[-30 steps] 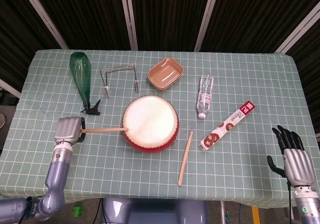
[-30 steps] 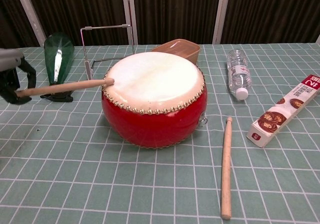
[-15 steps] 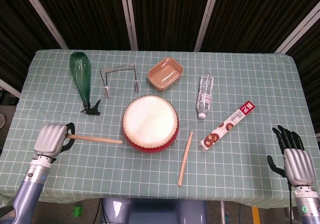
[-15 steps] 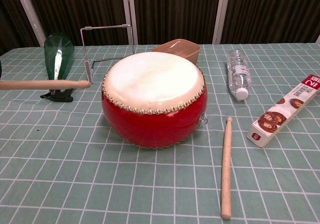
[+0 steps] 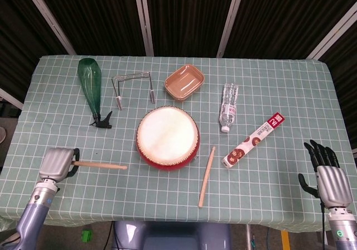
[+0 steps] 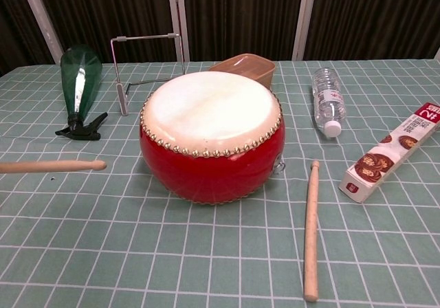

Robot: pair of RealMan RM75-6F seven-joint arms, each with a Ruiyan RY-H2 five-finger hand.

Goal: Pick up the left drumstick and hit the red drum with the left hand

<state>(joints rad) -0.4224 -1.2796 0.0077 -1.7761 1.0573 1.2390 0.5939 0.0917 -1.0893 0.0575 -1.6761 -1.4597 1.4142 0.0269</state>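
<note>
green spray bottle point(image 5: 91, 86), tan bowl point(image 5: 184, 82), water bottle point(image 5: 229, 106), box point(image 5: 254, 140)

The head view looks steeply down from the near side, taking in the whole worktop point(image 5: 279, 77) to its far edge. The chest view sits low and close, facing the far curtain. Both share the red drum point(image 5: 167, 137) point(image 6: 212, 135) and its neighbours.

Even, bright overhead light, soft faint shadows, dark backdrop, sharp focus — perhaps slight edge distortion in chest view.
</note>
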